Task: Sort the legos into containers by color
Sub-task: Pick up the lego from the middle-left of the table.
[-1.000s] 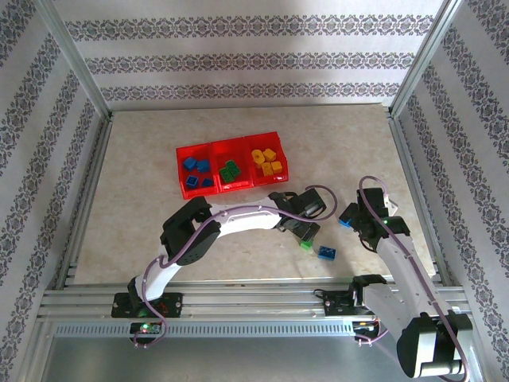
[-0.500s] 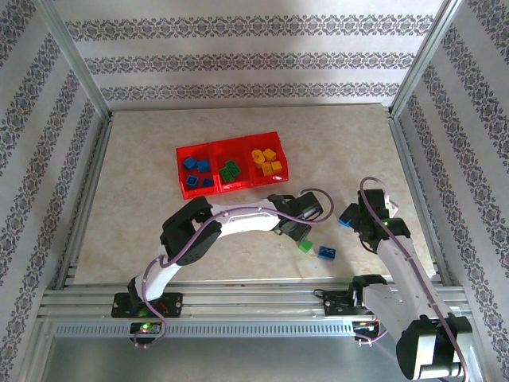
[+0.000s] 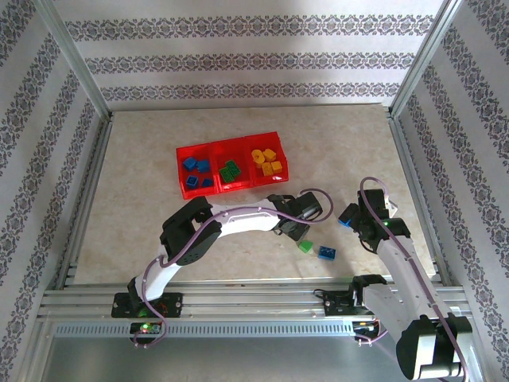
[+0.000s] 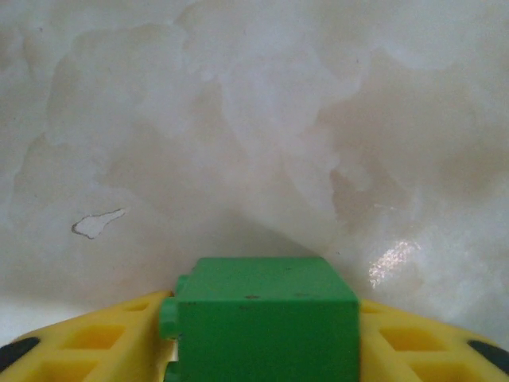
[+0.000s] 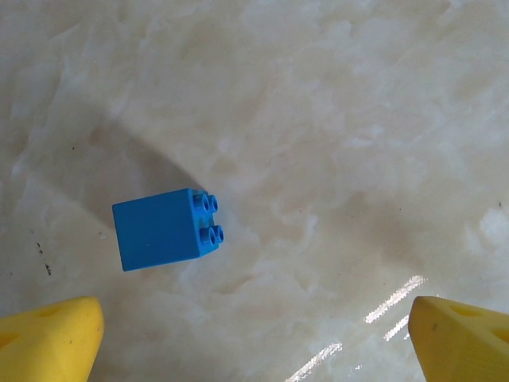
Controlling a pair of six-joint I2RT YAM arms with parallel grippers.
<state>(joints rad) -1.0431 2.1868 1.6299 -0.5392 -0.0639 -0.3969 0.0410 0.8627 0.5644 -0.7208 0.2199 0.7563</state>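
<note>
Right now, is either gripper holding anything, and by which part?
The left gripper is still closing on a green lego at its opposite side faces. The right gripper is open, holding nothing.

A pale, marbled beige counter [image 3: 143, 231] forms the floor of an enclosure. The back wall [image 3: 254, 60], left wall [image 3: 32, 159] and right wall [image 3: 469, 143] are papered white with bands of dark grey floral pattern. Aluminium posts [image 3: 75, 60] rise at the back corners, and a slotted aluminium rail [image 3: 238, 298] crosses the near edge. Close up, the counter shows cloudy veining, a small chip [image 4: 97, 224] and bright glints of light [image 5: 394, 298]
</note>
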